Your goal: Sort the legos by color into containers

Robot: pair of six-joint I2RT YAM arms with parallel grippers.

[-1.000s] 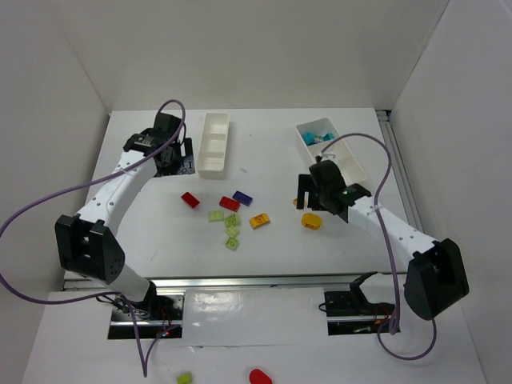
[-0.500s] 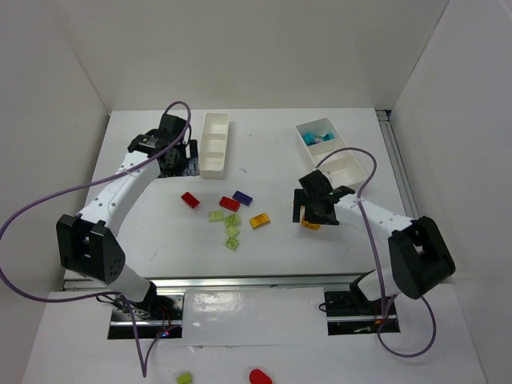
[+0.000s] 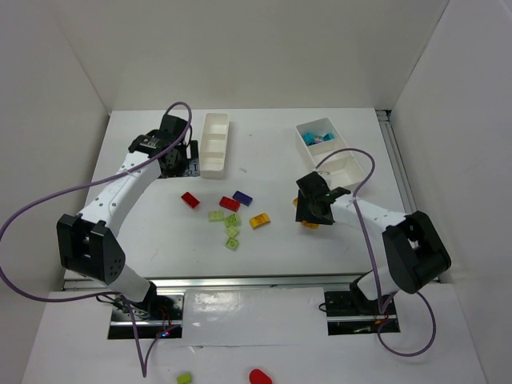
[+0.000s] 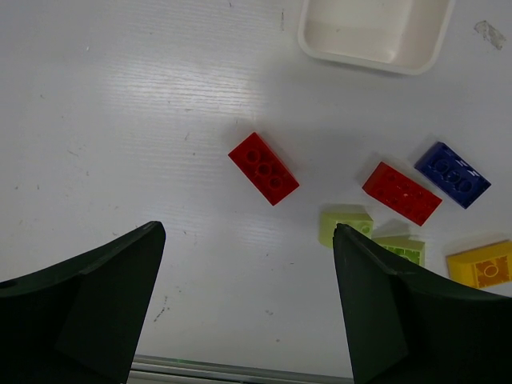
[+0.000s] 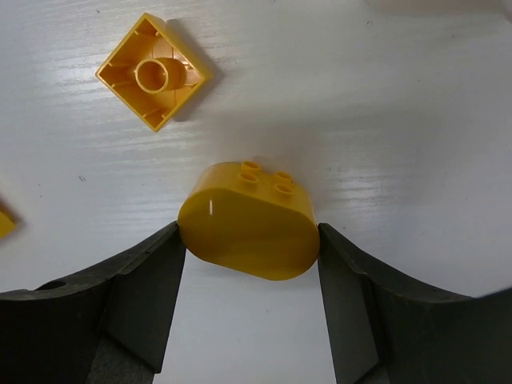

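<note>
Right hand (image 5: pixel 248 240) pinching rounded yellow lego (image 5: pixel 246 228) on tabletop (image 5: pixel 416 120); square yellow lego (image 5: pixel 154 72) just ahead, leftward. Left hand (image 4: pixel 248 232) spread wide, nearest red lego (image 4: pixel 263 168) straight ahead.

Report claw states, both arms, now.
Left claw: open, holding nothing.
Right claw: closed on the rounded yellow brick, both fingers touching its sides.
</note>
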